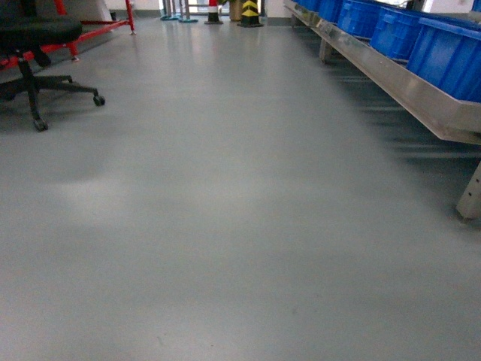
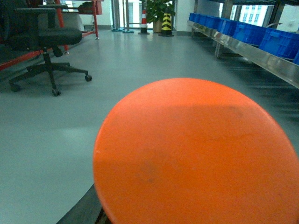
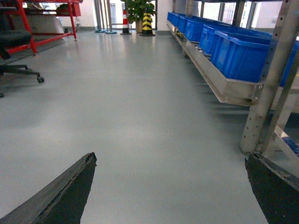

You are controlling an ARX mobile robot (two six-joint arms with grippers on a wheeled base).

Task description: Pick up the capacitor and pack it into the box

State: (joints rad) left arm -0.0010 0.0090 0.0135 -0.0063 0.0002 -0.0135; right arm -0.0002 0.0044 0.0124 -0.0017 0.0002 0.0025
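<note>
my right end effector [image 3: 170, 186] stands wide, its two dark fingers [image 3: 60, 193] apart over the grey floor [image 3: 140, 116], holding nothing. my left end effector is holding a big round orange disc: only a dark edge shows beneath it. blue bins [image 1: 443, 53] line a metal shelf [image 1: 421, 94] to the right; a black office chair [image 1: 41, 45] stands far left. neither capacitor nor box is in sight.

Even indoor light; soft glare on floor [image 1: 225, 188]; slight blur.
</note>
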